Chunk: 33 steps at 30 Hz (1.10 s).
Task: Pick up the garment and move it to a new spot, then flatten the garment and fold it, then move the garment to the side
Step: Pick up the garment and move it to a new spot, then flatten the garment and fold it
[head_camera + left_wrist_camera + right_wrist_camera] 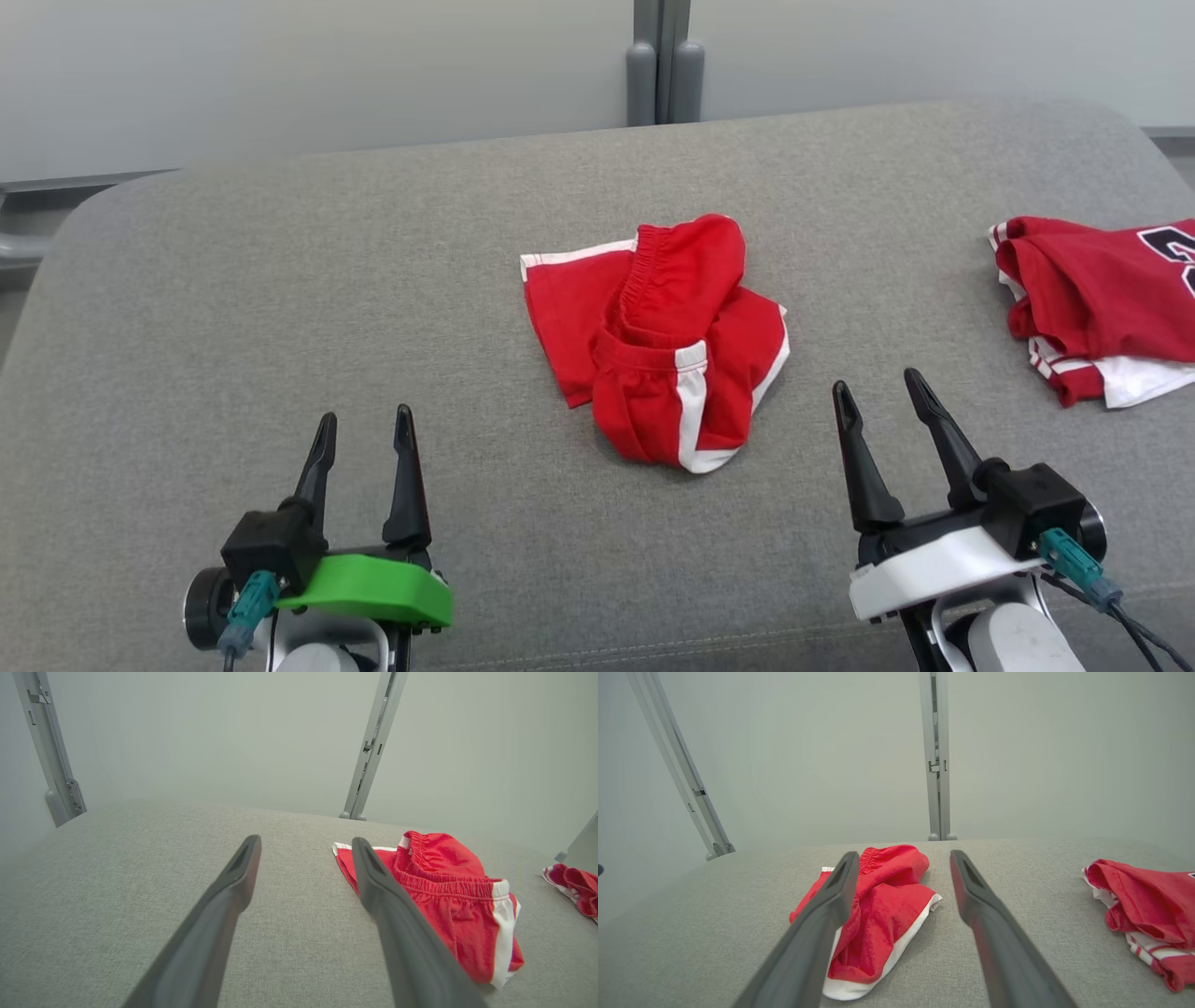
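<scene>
The garment (663,336) is a pair of red shorts with white trim, lying crumpled in the middle of the grey table (280,308). My left gripper (364,427) hovers open near the front left, well apart from the shorts. At the front right my right gripper (878,387) is open too, just right of the shorts' lower edge. In the left wrist view the garment (448,896) lies right of my fingers, partly behind the right one (397,924). In the right wrist view the garment (882,905) lies ahead, partly behind the left finger (817,933).
A second red garment (1102,299) with white trim and dark lettering lies bunched at the table's right edge; the same jersey (1143,905) shows in the right wrist view. A grey wall with vertical metal rails (665,61) stands behind the table.
</scene>
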{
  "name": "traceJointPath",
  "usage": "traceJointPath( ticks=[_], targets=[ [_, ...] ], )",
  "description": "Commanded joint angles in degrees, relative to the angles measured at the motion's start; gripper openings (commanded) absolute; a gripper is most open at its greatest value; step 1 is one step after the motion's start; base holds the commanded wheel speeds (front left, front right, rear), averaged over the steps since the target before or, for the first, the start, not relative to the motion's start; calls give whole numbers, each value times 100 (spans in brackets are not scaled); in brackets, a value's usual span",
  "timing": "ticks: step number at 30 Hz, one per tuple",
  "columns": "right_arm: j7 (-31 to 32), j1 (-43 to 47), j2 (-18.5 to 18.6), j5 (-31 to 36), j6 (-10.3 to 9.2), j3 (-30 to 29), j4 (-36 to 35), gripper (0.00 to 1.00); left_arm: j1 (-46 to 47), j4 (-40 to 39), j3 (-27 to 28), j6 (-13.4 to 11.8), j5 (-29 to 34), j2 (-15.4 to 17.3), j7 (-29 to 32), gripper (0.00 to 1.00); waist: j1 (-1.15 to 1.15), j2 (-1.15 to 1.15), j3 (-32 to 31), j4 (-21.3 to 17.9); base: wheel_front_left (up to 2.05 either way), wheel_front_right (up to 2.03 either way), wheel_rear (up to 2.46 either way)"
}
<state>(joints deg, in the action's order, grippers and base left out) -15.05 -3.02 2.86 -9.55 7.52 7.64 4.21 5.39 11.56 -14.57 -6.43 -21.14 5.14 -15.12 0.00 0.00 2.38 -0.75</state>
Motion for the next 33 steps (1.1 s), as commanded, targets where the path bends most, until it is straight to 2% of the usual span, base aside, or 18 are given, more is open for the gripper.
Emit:
traceJointPath(
  ticks=[1,8,12,22,33],
  targets=[
    [-20,110,10,-22,-7,-33,-20,100,-142,-97,75,-38,69,-20,-2,100,0,0,-241,250,0,0,0],
    [-19,509,9,-80,-7,-202,-81,100,-833,-846,321,-65,578,-149,-1,100,0,0,-424,442,0,0,0],
    [-19,702,10,-31,-7,-221,-105,100,-1136,-1111,388,29,850,-181,-1,100,0,0,-488,519,0,0,0],
    [-20,888,10,-57,-7,-210,-86,100,-1286,-1152,397,182,1292,-215,-1,100,0,0,-489,570,0,0,0],
    [-19,776,10,-48,-7,-160,-27,100,-1212,-1065,311,180,1201,-221,-2,100,0,0,-474,510,0,0,0]
  ],
)
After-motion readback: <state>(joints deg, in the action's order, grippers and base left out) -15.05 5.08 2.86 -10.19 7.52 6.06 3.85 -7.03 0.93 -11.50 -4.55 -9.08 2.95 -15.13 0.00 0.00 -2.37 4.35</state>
